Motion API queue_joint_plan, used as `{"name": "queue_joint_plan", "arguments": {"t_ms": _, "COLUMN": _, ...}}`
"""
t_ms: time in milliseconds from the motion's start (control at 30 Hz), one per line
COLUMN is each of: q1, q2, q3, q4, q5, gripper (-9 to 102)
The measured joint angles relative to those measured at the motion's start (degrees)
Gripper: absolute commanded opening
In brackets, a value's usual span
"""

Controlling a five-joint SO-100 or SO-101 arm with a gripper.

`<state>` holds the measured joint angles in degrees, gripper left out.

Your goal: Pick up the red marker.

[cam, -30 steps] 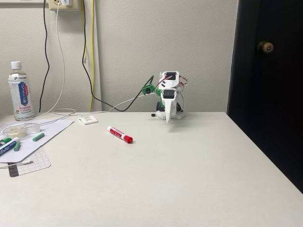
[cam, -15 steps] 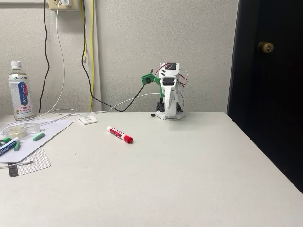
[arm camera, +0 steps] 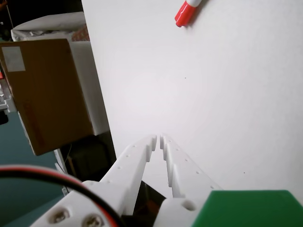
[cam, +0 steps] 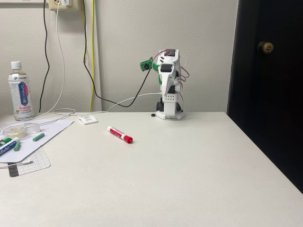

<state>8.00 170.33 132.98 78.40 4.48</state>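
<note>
Since a second ago the arm (cam: pixel 168 80) has lifted upright at the table's (cam: pixel 189 179) far edge. One red marker (cam: pixel 120 135) lies left of it, well apart from the claw (arm camera: pixel 158 139), whose fingers sit together, empty.

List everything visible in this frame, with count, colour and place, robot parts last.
red marker: 1, red and white, lying on the table left of centre, fixed view
table: 1, off-white
bottle: 1, clear with blue label, far left by the wall
blue marker: 1, blue label, on the paper at the left edge
green markers: at least 2, pale green, on the paper
paper: 1 sheet, white, left side
cables: several, black, white, yellow, along the wall
door: 1, dark, with brass knob, right
box: 1, brown, off the table edge, wrist view
arm: 1, white, at the table's back
gripper: 1, white, shut, empty
</note>
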Motion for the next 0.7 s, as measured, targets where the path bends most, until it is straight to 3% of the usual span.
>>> {"name": "queue_joint_plan", "arguments": {"t_ms": 433, "q1": 4.13, "q2": -23.03, "q3": -37.79, "q4": 16.08, "q5": -2.02, "gripper": 0}}
{"name": "queue_joint_plan", "arguments": {"t_ms": 700, "q1": 10.37, "q2": -26.19, "q3": -45.09, "q4": 18.02, "q5": -5.27, "gripper": 0}}
